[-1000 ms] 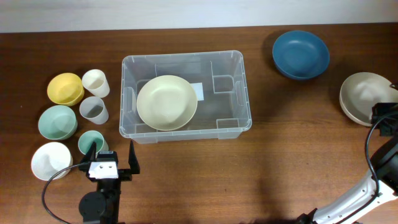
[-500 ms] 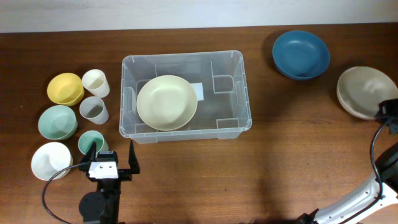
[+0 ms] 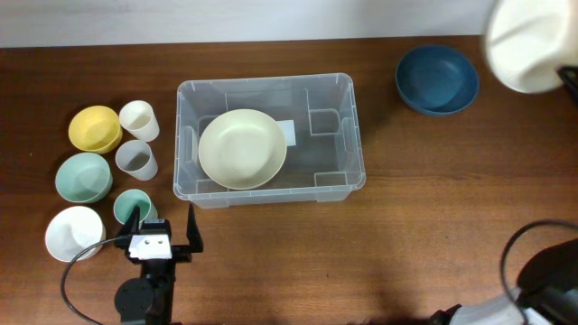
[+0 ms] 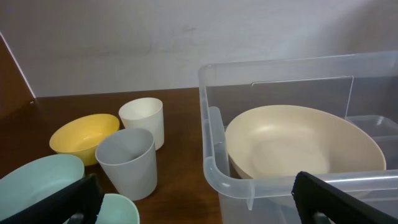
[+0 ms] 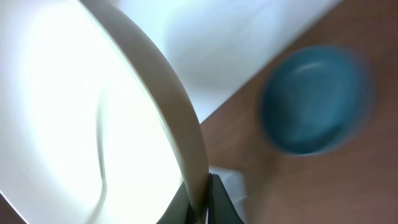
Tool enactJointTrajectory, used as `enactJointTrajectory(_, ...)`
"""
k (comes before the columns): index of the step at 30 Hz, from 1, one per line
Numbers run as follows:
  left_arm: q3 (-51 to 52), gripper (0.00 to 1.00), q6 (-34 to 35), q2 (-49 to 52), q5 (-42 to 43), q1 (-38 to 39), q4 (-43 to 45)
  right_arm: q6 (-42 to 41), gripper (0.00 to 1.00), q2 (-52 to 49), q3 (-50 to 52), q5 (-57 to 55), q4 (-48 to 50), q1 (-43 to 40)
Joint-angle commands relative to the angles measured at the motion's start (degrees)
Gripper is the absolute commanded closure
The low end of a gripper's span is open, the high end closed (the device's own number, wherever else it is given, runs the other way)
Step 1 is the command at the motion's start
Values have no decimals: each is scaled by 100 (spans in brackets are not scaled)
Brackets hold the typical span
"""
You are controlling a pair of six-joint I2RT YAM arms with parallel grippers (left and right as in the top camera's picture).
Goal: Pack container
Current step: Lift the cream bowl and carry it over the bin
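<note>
The container (image 3: 325, 171) sits in the middle of the tabletop (image 3: 406, 235), where it was a second ago, with one cream bowl (image 3: 242, 149) lying in its left half and the right half bare. What has changed is off to the right: the pale bowl (image 3: 528, 45), which rested on the tabletop near the right edge a second ago, is now lifted high and looms large at the top right corner, beyond the blue bowl (image 3: 437, 79). The right tool (image 5: 202, 202) appears clamped on its rim, though the wrist view is blurred and shows only the dark fingertips at the rim's lower end. That suggests the bowl is on its way to the container's free side, with the carry and placing not yet done. The left tool (image 3: 163, 226) has not moved; its fingers are apart and empty, just in front of the container's near left corner.
</note>
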State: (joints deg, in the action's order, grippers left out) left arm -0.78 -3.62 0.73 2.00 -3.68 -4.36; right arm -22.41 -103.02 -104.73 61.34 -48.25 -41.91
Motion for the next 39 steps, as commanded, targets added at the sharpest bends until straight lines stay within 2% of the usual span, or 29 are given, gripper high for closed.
enactJointTrajectory(1,26,1,33,-44,76,-28,-20,223,96,529,-109,487,-155,1102)
enactJointTrajectory(6,26,1,33,-44,76,-28,-20,225,96,601,-109,-562,-278,2855)
enactJointTrajectory(10,26,1,33,-44,76,-28,-20,37,96,450,-109,-1985,-280,4251)
enactJointTrajectory(13,26,1,33,-44,76,-28,-20,-273,96,284,-107,-2907,-275,5077)
enactJointTrajectory(16,24,1,33,-44,76,-28,-20,-404,96,72,-107,-3316,-271,5654)
enactJointTrajectory(24,26,1,33,-44,76,-28,-20,-553,96,-796,-105,-3447,-195,6408)
enactJointTrajectory(39,26,1,33,-44,76,-28,-20,-623,96,-1928,-103,-3639,-26,6634)
